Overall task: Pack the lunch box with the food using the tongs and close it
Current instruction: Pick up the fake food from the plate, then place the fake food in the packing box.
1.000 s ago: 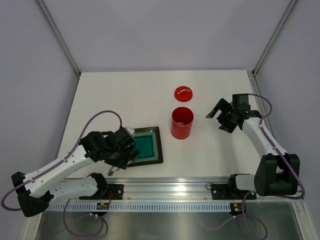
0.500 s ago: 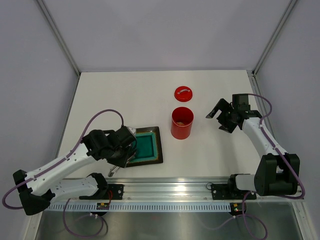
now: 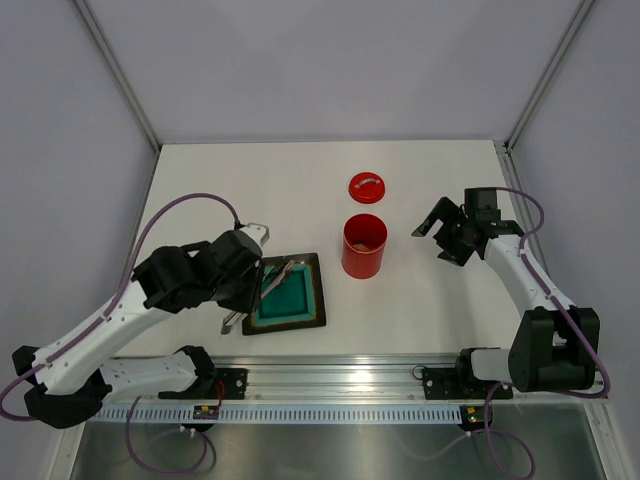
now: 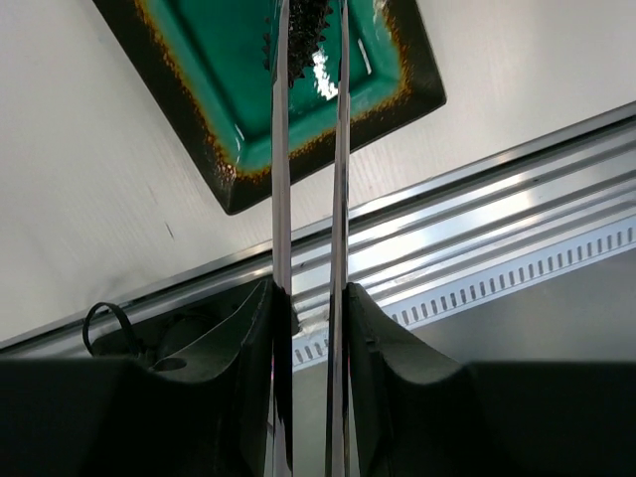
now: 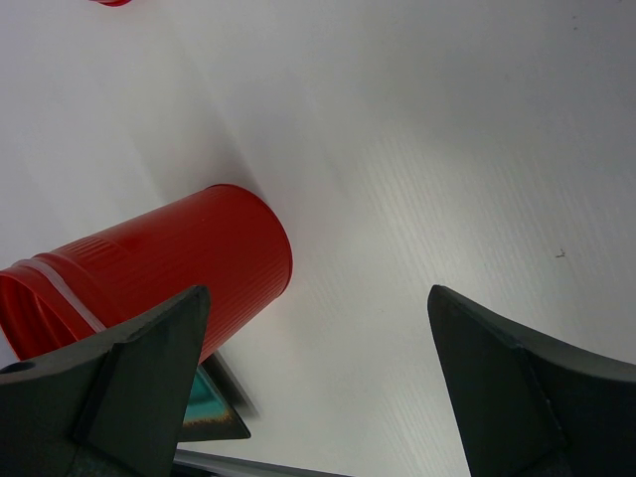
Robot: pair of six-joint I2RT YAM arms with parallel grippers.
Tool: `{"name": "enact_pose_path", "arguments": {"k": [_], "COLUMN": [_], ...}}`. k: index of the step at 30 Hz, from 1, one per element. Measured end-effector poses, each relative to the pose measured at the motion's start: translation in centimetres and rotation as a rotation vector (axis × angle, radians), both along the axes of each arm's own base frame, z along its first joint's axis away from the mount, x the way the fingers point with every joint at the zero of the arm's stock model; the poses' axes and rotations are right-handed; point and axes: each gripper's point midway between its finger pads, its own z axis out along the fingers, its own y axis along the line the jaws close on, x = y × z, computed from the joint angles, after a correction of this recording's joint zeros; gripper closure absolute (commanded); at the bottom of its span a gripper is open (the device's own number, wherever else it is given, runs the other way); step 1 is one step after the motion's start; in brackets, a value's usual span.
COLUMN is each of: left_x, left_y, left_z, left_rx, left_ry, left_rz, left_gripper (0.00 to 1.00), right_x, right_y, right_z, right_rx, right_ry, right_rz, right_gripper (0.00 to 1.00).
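Observation:
My left gripper (image 3: pixel 252 288) (image 4: pixel 310 295) is shut on the silver tongs (image 3: pixel 272 285) (image 4: pixel 282 199), whose two slim arms run between my fingers (image 4: pixel 248 328). The tong tips reach over the square dark plate (image 3: pixel 300 303) (image 4: pixel 224 119) and pinch a small dark piece of food (image 4: pixel 306 25). The red lunch box (image 3: pixel 364 246) (image 5: pixel 169 260) stands upright and uncovered to the right of the plate, with something orange-beige inside. Its red lid (image 3: pixel 367 187) lies flat behind it. Well to the right of the lunch box my right gripper (image 3: pixel 446 236) (image 5: pixel 318 308) hovers open, holding nothing.
The metal rail (image 3: pixel 340 378) (image 4: pixel 477 229) runs along the near table edge just below the plate. White side walls and corner posts (image 3: pixel 120 90) bound the table. A corner of the plate (image 5: pixel 214 409) shows under the lunch box in the right wrist view.
The left arm has risen and swung the tongs from the plate's near-left corner to over the teal centre. Its jaws have narrowed on the tongs. The right arm has not moved.

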Motion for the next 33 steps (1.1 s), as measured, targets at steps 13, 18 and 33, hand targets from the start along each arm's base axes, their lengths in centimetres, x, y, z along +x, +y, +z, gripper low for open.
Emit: {"name": "enact_pose_path", "arguments": {"k": [13,18,33], "left_x": [3.9,6.5,9.2], "left_y": [-6.3,-11.1,-16.7], "left_z": [6.1,7.7,4.9], "left_rx": [-0.235,-0.318,-0.326], "left_ry": [-0.160,-0.207,-0.177], "left_rz": [-0.056,-0.119,-0.186], "left_gripper": [1.00,1.00,0.85], "right_x": [0.0,-0.1,-0.3], "right_y": [0.0,0.0,-0.1], "right_z": [0.5,0.6,0.5], "right_rx": [0.000,-0.001,-0.004], "right_ry": [-0.017,-0.019,-0.008], "right_rz": [-0.001,-0.001,-0.002], "right_gripper": [0.01,0.00,0.01]}}
